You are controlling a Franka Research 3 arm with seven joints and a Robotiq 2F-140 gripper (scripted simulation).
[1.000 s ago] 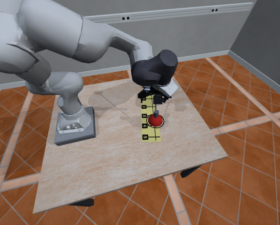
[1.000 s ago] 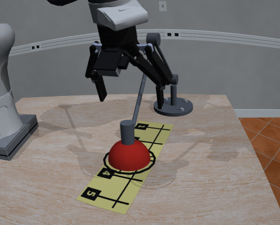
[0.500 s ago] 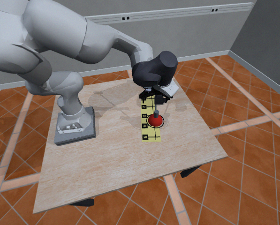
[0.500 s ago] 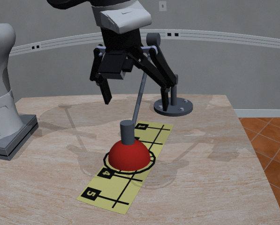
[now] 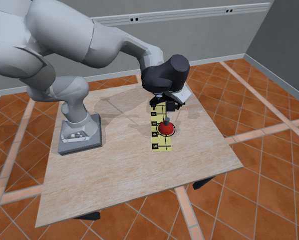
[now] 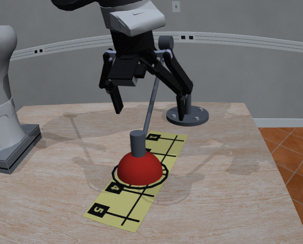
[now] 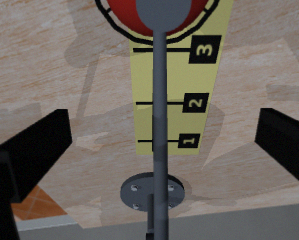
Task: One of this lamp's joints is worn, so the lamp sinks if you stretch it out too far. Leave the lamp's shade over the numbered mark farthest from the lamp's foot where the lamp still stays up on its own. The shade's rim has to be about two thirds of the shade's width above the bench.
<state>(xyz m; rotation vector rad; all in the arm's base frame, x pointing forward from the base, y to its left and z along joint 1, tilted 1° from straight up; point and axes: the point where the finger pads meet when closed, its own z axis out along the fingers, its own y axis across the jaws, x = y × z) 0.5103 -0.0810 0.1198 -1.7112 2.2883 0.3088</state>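
The lamp's red dome shade [image 6: 140, 169] with a grey cap sits over the yellow numbered strip [image 6: 135, 181], inside a black ring between marks 3 and 4. Its rim is well above the bench. It also shows in the top view [image 5: 166, 128] and at the top of the wrist view [image 7: 156, 12]. A thin grey arm rod [image 6: 151, 102] rises from the shade to an elbow joint [image 6: 165, 41] above the round foot [image 6: 187, 116]. My gripper [image 6: 149, 111] is open and empty. Its fingers straddle the rod's upper part without touching it.
The robot's base [image 5: 79, 131] stands at the bench's left side. Mark 5 [image 6: 99, 210] lies at the near end of the strip and mark 1 [image 7: 188, 141] nearest the foot [image 7: 152, 190]. The bench edge runs just behind the foot.
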